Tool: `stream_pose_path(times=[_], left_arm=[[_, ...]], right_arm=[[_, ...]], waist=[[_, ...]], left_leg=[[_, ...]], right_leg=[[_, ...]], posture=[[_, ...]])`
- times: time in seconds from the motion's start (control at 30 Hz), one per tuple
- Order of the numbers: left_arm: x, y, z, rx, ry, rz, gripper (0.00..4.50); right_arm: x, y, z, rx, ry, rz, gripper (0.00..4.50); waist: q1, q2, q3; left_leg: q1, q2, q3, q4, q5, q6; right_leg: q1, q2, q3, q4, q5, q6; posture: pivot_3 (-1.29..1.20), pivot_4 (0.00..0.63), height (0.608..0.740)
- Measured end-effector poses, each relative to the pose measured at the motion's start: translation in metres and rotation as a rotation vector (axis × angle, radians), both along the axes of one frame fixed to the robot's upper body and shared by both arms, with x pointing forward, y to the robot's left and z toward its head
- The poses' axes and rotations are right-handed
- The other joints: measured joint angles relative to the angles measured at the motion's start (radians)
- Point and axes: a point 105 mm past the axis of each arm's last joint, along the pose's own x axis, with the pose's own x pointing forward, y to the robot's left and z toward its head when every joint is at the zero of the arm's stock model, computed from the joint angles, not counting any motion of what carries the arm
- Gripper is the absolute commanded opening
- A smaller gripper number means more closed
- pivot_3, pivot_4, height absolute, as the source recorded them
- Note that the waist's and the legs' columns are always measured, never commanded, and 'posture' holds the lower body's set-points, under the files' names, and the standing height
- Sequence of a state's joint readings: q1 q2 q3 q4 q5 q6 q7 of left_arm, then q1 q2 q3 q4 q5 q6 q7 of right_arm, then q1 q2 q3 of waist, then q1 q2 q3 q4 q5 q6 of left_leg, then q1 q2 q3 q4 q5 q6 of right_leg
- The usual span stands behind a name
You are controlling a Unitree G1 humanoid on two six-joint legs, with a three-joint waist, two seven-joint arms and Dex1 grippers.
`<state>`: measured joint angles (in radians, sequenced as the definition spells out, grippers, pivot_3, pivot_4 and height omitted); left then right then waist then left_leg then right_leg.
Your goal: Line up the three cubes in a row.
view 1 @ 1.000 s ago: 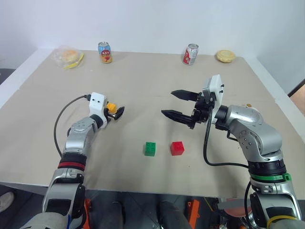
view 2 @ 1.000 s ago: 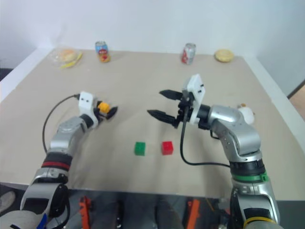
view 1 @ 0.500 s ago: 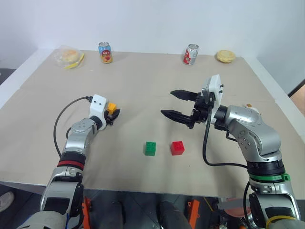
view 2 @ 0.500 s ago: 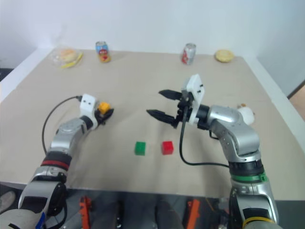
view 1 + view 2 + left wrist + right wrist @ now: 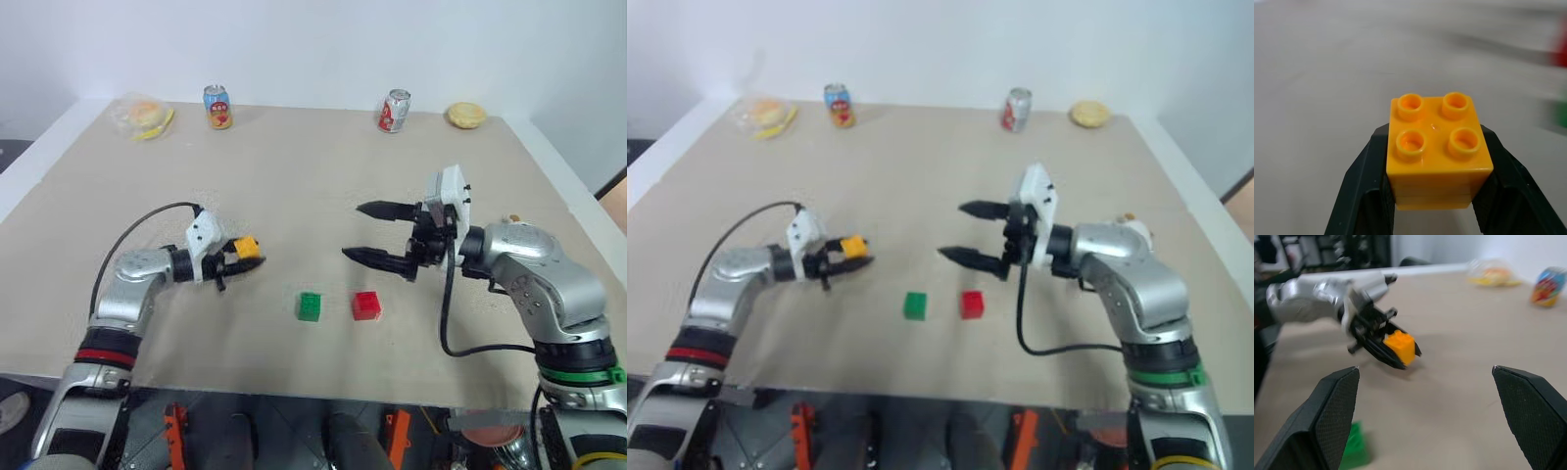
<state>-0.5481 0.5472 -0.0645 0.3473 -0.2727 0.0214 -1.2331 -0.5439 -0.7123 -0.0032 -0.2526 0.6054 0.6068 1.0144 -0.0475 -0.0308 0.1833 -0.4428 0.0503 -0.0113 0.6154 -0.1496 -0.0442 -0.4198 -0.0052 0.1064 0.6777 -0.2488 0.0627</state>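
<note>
Orange cube (image 5: pixel 247 248) is now clamped in the left gripper (image 5: pixel 235 260) and lifted off the counter (image 5: pixel 294 176); a second ago the fingers were wide around it, farther from the green cube (image 5: pixel 310 305). It is now carried left of green cube; red cube (image 5: pixel 366 305) sits just right of green. Right gripper (image 5: pixel 384 233) is held fully open, empty, above red. Left wrist view: studs face up, cube square, no long axis.

Both arms are shiny silver with black bands. The left gripper (image 5: pixel 238 264) and right gripper (image 5: pixel 375 233) have black pointy fingers, white camera boxes and looping black cables.
</note>
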Motion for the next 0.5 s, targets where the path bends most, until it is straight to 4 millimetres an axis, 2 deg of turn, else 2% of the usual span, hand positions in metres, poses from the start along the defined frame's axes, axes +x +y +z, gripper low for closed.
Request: stream_pose_path(times=[0.2,0.5], left_arm=[[-0.026,-0.011,-0.012,0.094,0.039,-0.236,1.37],[-0.038,-0.017,-0.032,0.171,0.090,-0.315,1.37]], right_arm=[[-0.007,-0.004,-0.006,-0.043,0.024,0.037,4.50],[-0.013,-0.002,-0.010,-0.054,0.033,0.046,4.50]], waist=[[0.000,0.000,0.000],[0.000,0.000,0.000]], left_leg=[[0.000,0.000,0.001,0.003,0.000,0.000],[0.000,0.001,0.001,0.002,0.000,0.000]], right_leg=[[0.000,0.000,0.001,0.000,-0.001,-0.003],[0.000,0.000,0.001,0.000,-0.001,-0.003]], posture=[[0.00,0.150,0.733],[0.00,0.150,0.733]])
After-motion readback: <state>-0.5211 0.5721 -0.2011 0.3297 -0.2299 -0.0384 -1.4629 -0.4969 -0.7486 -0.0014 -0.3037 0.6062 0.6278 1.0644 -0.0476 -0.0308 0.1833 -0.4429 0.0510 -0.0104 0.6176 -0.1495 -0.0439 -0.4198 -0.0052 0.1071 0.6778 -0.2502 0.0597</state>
